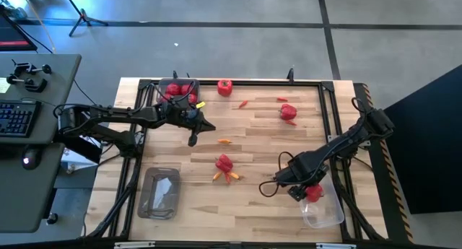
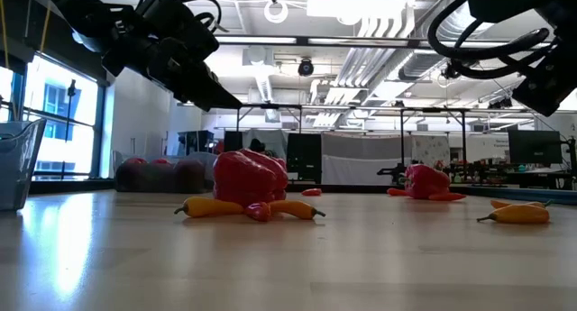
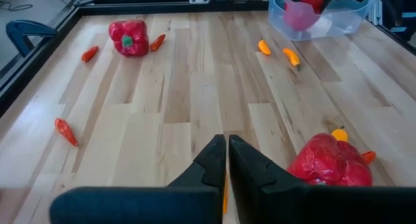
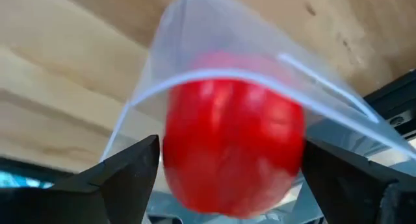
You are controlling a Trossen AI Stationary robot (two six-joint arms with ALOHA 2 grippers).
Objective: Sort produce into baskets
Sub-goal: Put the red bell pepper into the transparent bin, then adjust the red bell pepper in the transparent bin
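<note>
My right gripper stands open over the far end of a clear basket at the near right, with a red bell pepper between its fingers. The basket's rim crosses in front of the pepper. My left gripper hangs shut and holds nothing, left of the table's middle. Another pepper lies mid-table with orange pieces beside it. Two more peppers lie toward the far edge. A far-left basket holds round red fruits. My right gripper has one finger on each side of the red pepper's body, coming steeply from above. The pepper fills the gap between them. Whether the fingers touch it, I cannot tell. Its far part lies inside the basket's mouth.
A third clear basket stands at the near left. Slim red and orange pieces are scattered over the far half. A black frame rims the table. Bare wood lies along the near middle.
</note>
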